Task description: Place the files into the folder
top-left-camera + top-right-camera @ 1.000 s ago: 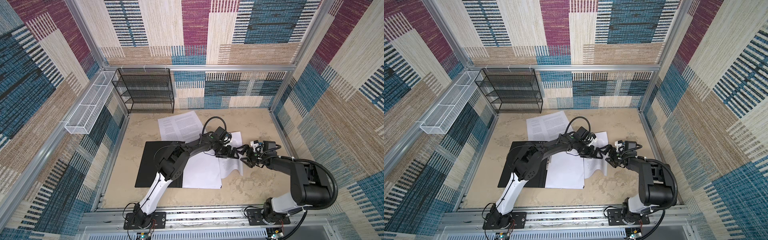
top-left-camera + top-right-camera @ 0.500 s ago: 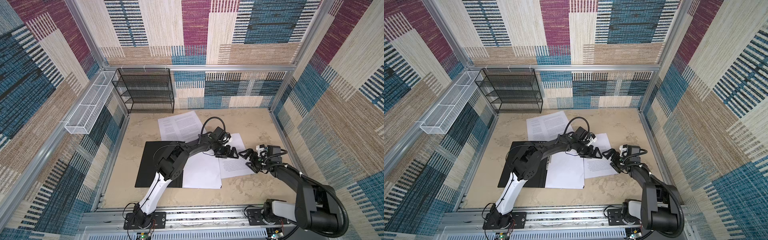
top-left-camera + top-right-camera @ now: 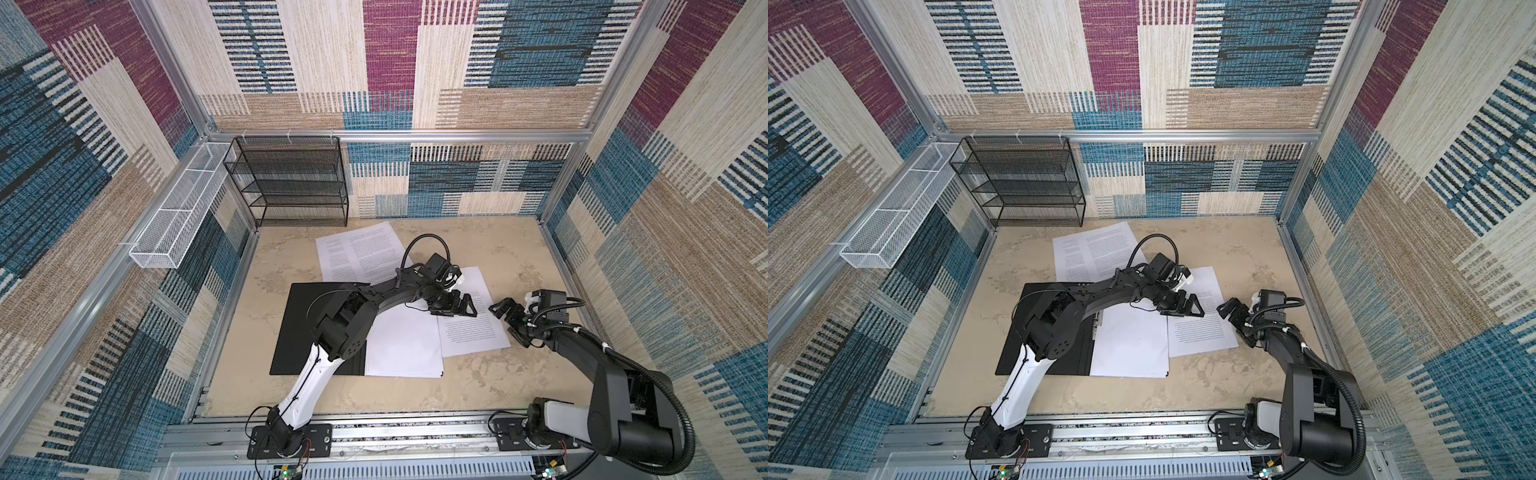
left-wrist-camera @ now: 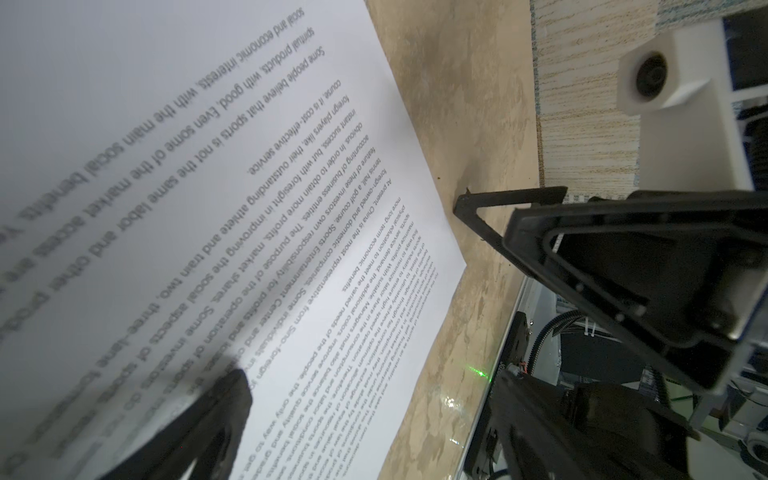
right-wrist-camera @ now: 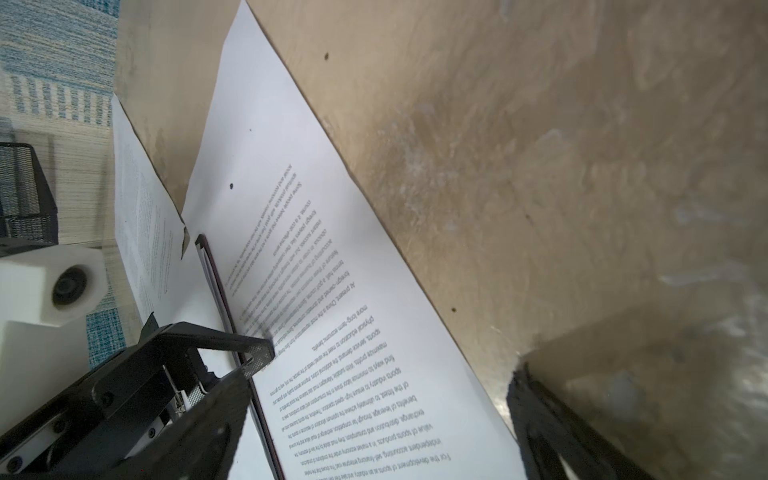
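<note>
Beige tabletop, left arm outstretched, left tool wide over sheet, right tool wide

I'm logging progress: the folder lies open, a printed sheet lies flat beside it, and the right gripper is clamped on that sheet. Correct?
Not clamped: both top views show the right gripper open and empty at the edge of the printed sheet. The folder lies open, the sheet flat beside it.

Matt white paper files, matt black folder, tabletop — smooth, marbled.
</note>
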Controlling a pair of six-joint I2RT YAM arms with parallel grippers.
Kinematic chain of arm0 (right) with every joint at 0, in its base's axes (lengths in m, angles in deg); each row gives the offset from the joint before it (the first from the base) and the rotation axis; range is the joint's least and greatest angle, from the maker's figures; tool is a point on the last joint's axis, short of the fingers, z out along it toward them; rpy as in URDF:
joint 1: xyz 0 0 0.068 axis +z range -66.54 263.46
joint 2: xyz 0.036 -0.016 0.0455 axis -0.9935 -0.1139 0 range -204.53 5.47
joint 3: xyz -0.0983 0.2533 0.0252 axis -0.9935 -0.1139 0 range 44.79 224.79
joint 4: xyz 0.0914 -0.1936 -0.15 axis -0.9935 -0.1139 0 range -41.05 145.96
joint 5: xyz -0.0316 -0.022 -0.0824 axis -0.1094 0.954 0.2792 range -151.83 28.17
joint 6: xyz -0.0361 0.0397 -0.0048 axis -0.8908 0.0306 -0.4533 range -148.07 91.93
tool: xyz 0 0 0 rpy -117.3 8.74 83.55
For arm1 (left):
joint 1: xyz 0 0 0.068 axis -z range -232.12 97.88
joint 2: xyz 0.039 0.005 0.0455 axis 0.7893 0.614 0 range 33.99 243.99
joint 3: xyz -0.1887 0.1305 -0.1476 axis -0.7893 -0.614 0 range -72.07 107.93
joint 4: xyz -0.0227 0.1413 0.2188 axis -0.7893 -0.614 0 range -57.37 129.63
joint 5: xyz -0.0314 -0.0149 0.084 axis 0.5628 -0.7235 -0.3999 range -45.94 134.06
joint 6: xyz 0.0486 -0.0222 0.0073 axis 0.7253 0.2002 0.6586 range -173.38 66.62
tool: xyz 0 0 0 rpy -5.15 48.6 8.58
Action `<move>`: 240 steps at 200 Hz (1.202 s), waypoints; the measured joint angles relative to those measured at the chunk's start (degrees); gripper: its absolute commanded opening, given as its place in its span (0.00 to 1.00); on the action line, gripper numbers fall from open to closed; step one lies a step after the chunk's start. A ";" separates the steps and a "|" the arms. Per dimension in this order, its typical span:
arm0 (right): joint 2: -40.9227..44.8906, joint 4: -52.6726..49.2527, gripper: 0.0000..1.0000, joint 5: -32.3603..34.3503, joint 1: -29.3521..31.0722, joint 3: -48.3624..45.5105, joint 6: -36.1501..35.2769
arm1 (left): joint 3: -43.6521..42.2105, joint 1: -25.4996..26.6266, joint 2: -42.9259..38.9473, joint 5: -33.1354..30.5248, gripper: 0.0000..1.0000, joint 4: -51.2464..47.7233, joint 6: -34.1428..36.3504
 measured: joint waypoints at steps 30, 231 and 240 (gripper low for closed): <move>-0.68 4.24 1.00 -2.78 0.50 -1.55 0.07 | 0.11 -0.04 0.07 0.09 0.96 -0.02 -0.13; -25.18 21.46 1.00 -24.81 1.70 13.70 4.00 | -1.18 -0.28 -0.13 1.70 0.95 1.77 -0.98; -25.90 20.65 1.00 -24.83 1.70 14.62 3.21 | -1.18 -0.28 -0.13 1.70 0.95 1.77 -0.98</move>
